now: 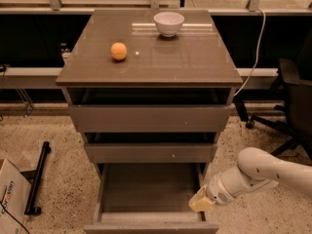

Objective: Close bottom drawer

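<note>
- Right now the bottom drawer [146, 189] stands pulled far out of the cabinet [148, 62], its grey tray open to the top and empty, well beyond the middle drawer [151, 152] and the top drawer [148, 118] above it
- Your gripper [201, 202] sits low at the cabinet's front right, at the bottom drawer's right side wall close to its front corner; you cannot tell whether it touches the wall or only hangs just beside it
- You cannot tell how far the gripper is open, and nothing shows in its hold
- From the gripper, the drawer's front panel lies just farther out from the cabinet and across toward the cabinet's middle, so the gripper is on the cabinet side of the panel, not on its outer face
- The panel's long axis runs side to side across the cabinet's face; the tray slides at right angles to that, straight back into the cabinet, and the plain front faces away from the cabinet
- You have only the one arm [263, 172], and it comes in from the cabinet's right
- By my judgement you should bring the gripper round the front corner to the panel's outer face, nearer the cabinet's middle, then press straight in; a shove at the right corner alone may skew the drawer on its runners
</note>
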You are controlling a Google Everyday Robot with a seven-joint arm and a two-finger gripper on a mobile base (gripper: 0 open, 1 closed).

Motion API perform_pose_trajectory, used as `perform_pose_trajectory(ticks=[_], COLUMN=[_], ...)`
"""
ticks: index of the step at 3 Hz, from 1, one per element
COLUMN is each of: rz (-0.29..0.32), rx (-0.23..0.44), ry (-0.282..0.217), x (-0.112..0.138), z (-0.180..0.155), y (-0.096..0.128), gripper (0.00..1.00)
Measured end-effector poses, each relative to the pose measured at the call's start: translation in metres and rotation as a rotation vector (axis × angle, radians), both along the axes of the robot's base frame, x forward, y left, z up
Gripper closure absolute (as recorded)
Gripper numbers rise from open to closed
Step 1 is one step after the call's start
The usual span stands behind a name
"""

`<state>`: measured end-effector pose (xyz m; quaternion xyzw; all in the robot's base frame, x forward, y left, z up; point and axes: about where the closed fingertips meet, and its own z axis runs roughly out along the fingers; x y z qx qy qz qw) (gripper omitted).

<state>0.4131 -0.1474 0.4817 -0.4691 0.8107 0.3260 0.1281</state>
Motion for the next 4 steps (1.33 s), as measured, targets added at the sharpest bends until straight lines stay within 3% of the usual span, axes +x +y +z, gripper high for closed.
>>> perform_pose_trajectory(ticks=[4], rz=[-0.051], rx=[0.002], ry=[0.024], x=[-0.023], z=[-0.098], y=[0.010], gripper=[1.00])
